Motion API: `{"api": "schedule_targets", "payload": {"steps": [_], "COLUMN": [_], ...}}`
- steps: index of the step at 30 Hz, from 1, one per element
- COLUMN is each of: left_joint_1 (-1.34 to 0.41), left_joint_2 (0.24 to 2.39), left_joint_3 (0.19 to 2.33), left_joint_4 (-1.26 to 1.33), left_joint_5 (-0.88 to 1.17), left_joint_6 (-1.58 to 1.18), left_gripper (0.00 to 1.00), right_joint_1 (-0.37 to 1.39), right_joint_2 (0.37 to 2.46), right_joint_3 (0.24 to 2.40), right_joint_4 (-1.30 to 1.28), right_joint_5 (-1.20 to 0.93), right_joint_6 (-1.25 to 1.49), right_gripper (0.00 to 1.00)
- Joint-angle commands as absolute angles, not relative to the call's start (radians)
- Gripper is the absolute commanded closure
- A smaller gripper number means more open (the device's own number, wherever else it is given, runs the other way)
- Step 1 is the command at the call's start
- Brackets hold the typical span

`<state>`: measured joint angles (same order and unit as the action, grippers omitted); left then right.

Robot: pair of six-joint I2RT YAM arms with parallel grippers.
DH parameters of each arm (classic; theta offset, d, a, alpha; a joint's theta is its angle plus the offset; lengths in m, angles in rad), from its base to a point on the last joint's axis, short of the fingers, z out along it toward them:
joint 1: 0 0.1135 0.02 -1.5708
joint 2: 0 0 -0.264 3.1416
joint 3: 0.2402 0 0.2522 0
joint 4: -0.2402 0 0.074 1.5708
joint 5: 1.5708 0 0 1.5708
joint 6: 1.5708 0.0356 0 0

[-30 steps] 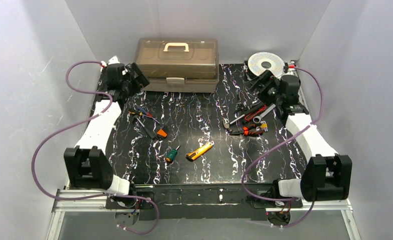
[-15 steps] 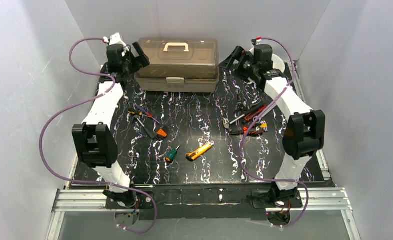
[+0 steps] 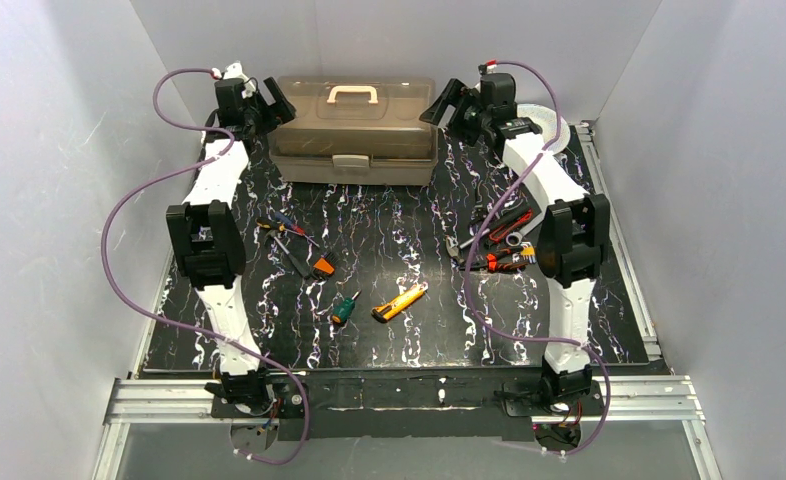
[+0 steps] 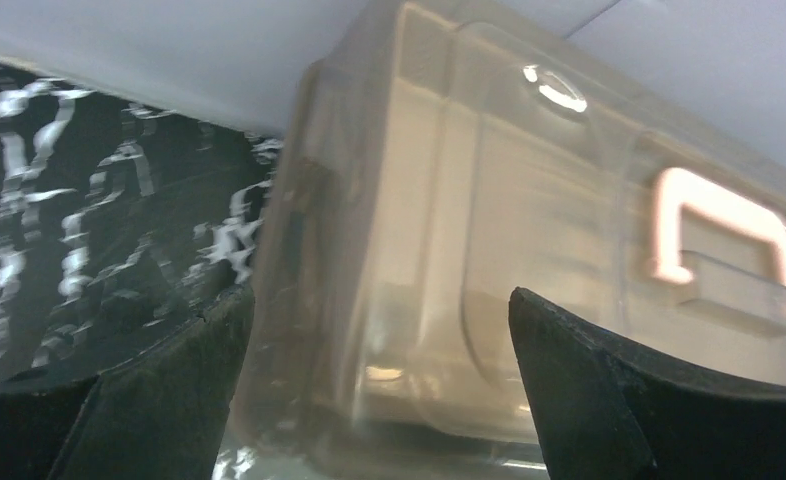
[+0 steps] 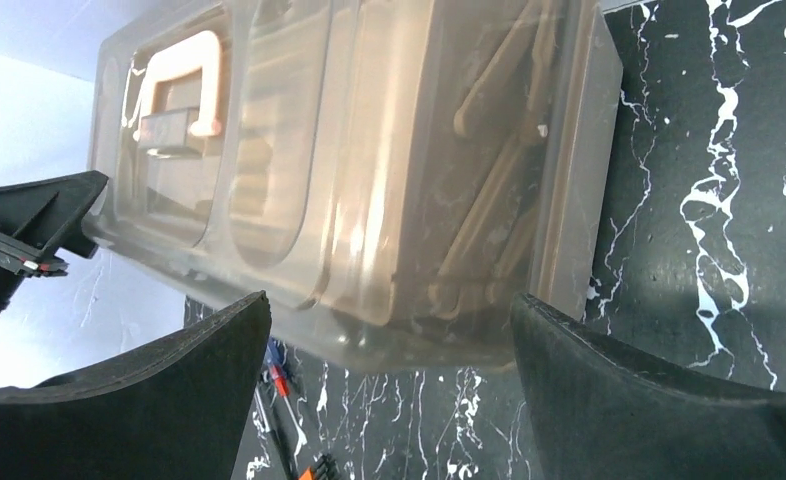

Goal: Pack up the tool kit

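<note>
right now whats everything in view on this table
toolbox: one, beige with brown see-through lid and cream handle, shut, far edge centre
screwdrivers: a few, red, blue and orange handles, left of centre
green screwdriver: one, near centre
yellow knife: one, beside it
pliers pile: several, red, black, silver, right side, partly behind the right arm
spool: one, silver, far right corner
table: one, black marbled
left fingers: open, at toolbox's left end
right fingers: open, at its right end

No legible text, label or number on anything.
</note>
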<state>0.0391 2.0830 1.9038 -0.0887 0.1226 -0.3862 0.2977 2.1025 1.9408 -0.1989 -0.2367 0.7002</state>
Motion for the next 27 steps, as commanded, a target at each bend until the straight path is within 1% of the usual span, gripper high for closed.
{"api": "schedule_targets", "payload": {"steps": [1,3,5,7,10,11,14,17,22,27], "left_joint_1": [0.050,0.051,0.050,0.050,0.050,0.050,0.039,0.016,-0.083,-0.232], "left_joint_2": [2.105,2.127,2.136,2.118,2.060,2.036,1.945,1.833,1.689,1.513], "left_joint_3": [1.960,1.972,1.971,1.933,1.831,1.797,1.668,1.543,1.374,1.180], "left_joint_4": [-0.110,-0.112,-0.115,-0.096,-0.026,-0.010,0.038,0.074,0.110,0.143], "left_joint_5": [0.192,0.236,0.264,0.270,0.292,0.295,0.291,0.275,0.248,0.099], "left_joint_6": [-0.404,-0.427,-0.455,-0.486,-0.526,-0.535,-0.553,-0.548,-0.565,-0.566], "left_gripper": [0.02,0.06,0.13,0.22,0.41,0.45,0.48,0.49,0.49,0.50], "right_joint_1": [0.302,0.302,0.302,0.302,0.302,0.302,0.301,0.298,0.285,0.258], "right_joint_2": [2.173,2.198,2.211,2.208,2.190,2.184,2.170,2.143,2.073,1.968], "right_joint_3": [2.060,2.080,2.087,2.061,2.022,2.012,1.999,1.975,1.916,1.808], "right_joint_4": [-0.237,-0.236,-0.235,-0.214,-0.185,-0.181,-0.185,-0.189,-0.199,-0.201], "right_joint_5": [-0.236,-0.250,-0.259,-0.275,-0.315,-0.323,-0.345,-0.349,-0.336,-0.256], "right_joint_6": [0.690,0.690,0.697,0.702,0.702,0.701,0.702,0.703,0.693,0.688], "right_gripper": [0.04,0.05,0.06,0.06,0.06,0.06,0.06,0.06,0.06,0.06]}}
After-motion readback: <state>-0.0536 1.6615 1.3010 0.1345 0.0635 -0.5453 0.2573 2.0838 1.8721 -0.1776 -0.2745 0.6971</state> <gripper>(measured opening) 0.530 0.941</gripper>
